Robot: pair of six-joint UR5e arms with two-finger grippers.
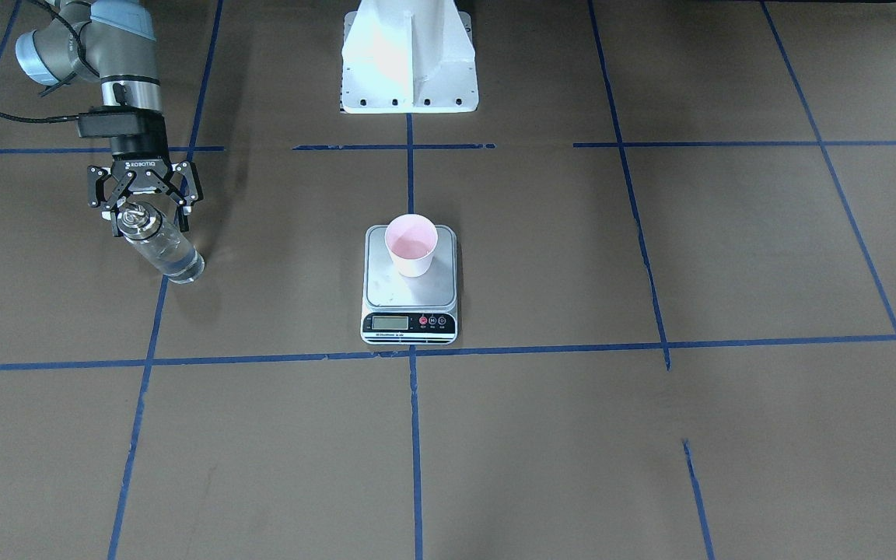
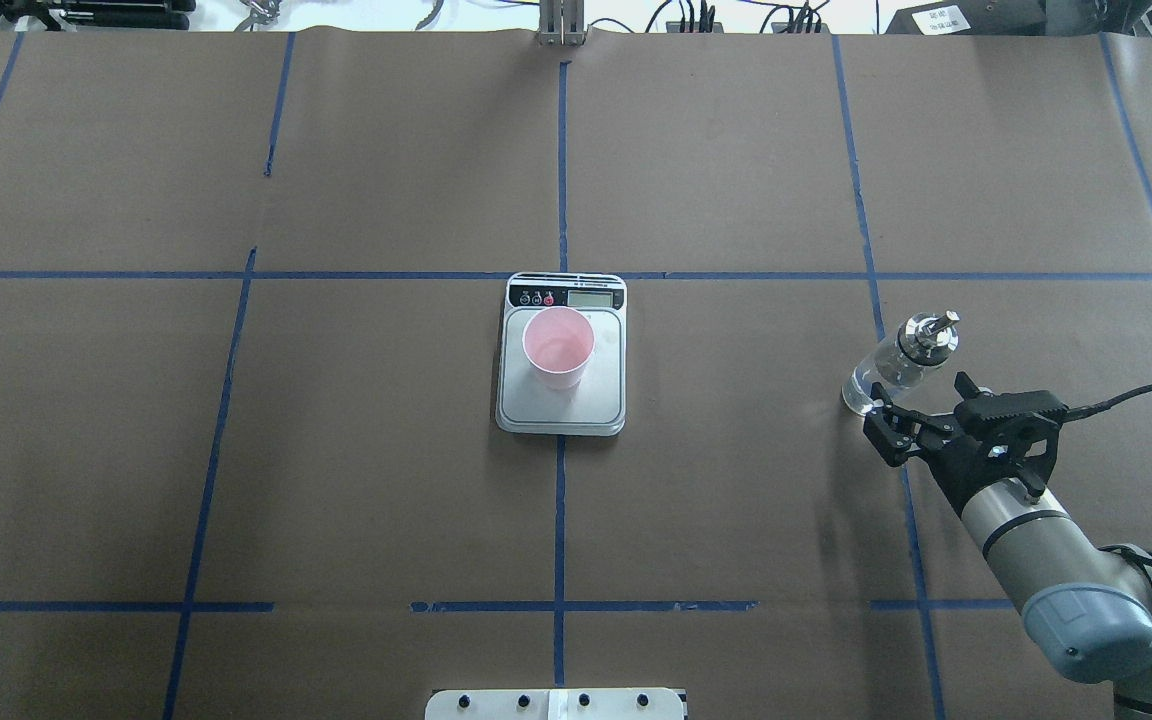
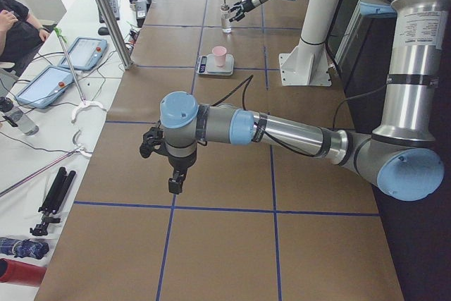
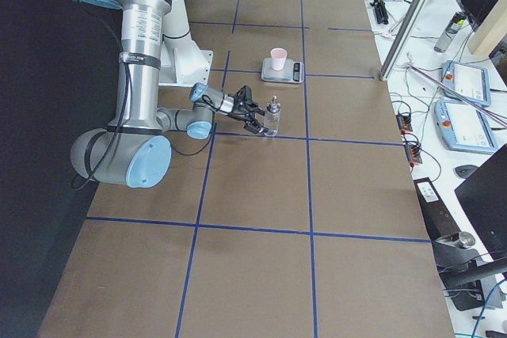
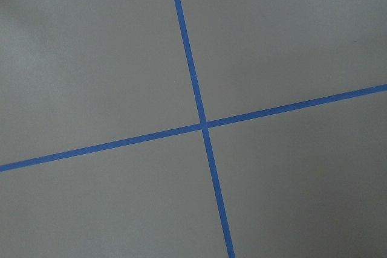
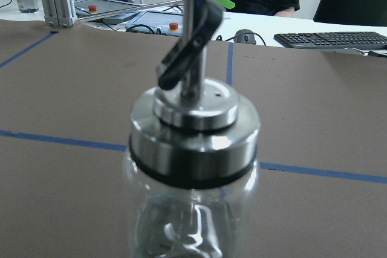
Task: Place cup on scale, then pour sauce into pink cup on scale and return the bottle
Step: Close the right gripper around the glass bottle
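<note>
The pink cup (image 1: 411,245) stands upright on the silver scale (image 1: 409,299) at the table's middle; both also show in the overhead view, the cup (image 2: 557,347) on the scale (image 2: 561,410). The clear glass bottle (image 1: 160,249) with its metal spout stands on the table off to the robot's right (image 2: 898,362), with clear sauce in it. My right gripper (image 2: 918,400) is open right at the bottle, its jaws spread wide on either side and not closed on it. The right wrist view shows the bottle's cap (image 6: 193,131) close up. My left gripper (image 3: 173,182) hangs over bare table far from the scale; I cannot tell whether it is open.
The white robot pedestal (image 1: 409,62) stands behind the scale. Blue tape lines (image 5: 202,125) cross the brown table cover. Operators, tablets (image 3: 84,51) and cables lie beyond the table's far edge.
</note>
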